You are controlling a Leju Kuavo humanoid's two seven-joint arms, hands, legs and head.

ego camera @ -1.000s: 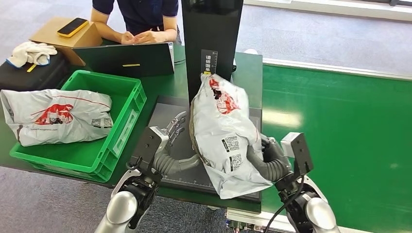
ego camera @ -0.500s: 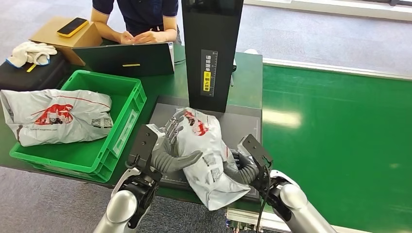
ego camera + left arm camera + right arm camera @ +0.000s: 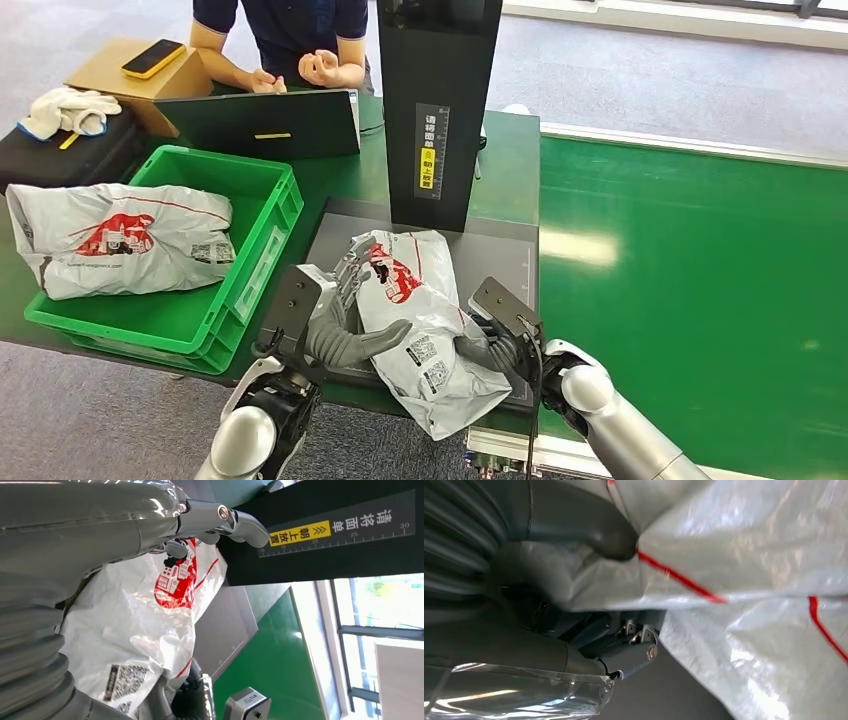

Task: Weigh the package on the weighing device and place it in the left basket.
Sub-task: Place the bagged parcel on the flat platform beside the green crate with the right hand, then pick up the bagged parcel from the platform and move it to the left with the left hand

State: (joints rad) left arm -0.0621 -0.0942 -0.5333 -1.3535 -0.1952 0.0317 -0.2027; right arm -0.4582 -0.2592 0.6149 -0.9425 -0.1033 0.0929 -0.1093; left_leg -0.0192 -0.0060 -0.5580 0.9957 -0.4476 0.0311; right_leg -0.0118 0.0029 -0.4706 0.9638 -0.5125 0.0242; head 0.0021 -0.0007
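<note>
1. On the far left of the table, a green basket [image 3: 262, 262] is seen with a white package [image 3: 120, 238] already lying in it, its end draped over the rim; this is judged to be where the weighed package is meant to go.
2. Behind the basket, a laptop [image 3: 262, 122] is set open, and a person's hands [image 3: 322, 68] are held separately above it, well apart from the robot.
3. Just right of the basket, the left hand [image 3: 345, 325] is pressed against the left side of the package [image 3: 415, 325], thumb laid across its front, so the soft bag is steadied from that side.
4. At the middle, the package is lying on the dark scale plate [image 3: 500, 262], with its near end hanging past the plate's front edge; it is judged to be resting there so its weight can be read.
5. Behind it, the black upright post [image 3: 440, 100] of the scale is standing, and the package is kept just short of it.
6. To the right, the right hand [image 3: 492, 350] is closed on the package's other side, the film being pinched under its thumb [image 3: 611, 542], so the bag is held between both hands.
</note>
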